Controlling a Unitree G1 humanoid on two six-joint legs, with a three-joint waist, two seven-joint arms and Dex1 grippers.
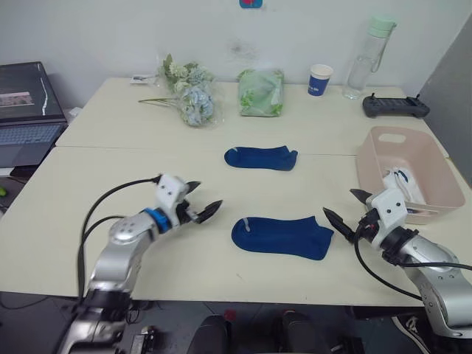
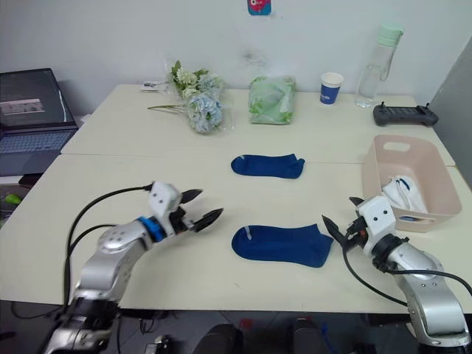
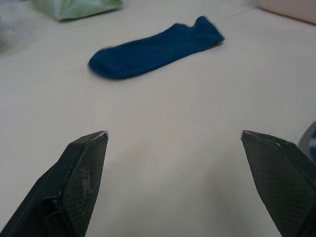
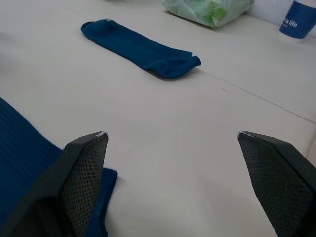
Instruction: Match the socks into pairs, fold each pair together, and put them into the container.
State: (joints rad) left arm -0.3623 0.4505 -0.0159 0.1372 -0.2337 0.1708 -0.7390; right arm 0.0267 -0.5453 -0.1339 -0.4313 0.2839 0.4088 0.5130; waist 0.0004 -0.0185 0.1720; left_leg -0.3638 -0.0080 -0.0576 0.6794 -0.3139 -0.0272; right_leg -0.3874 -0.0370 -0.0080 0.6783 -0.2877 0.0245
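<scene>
Two dark navy ankle socks lie flat on the pale cream desk (image 1: 110, 169): the near navy sock (image 1: 282, 236) at the centre front, the far navy sock (image 1: 261, 157) at its 12 o'clock, well apart. The pale pink rectangular plastic tub (image 1: 383, 144) sits at 3 o'clock near the desk's right edge, with a white sock bundle (image 1: 402, 186) already inside. The left end effector (image 1: 203, 207) hovers with fingers spread at 9 o'clock of the near sock; the right end effector (image 1: 344, 208) is likewise spread at the sock's 3 o'clock end. The navy pair is not in hand yet; next, one sock probably must be laid on the other. Bare desk between them leaves ample room.
</scene>
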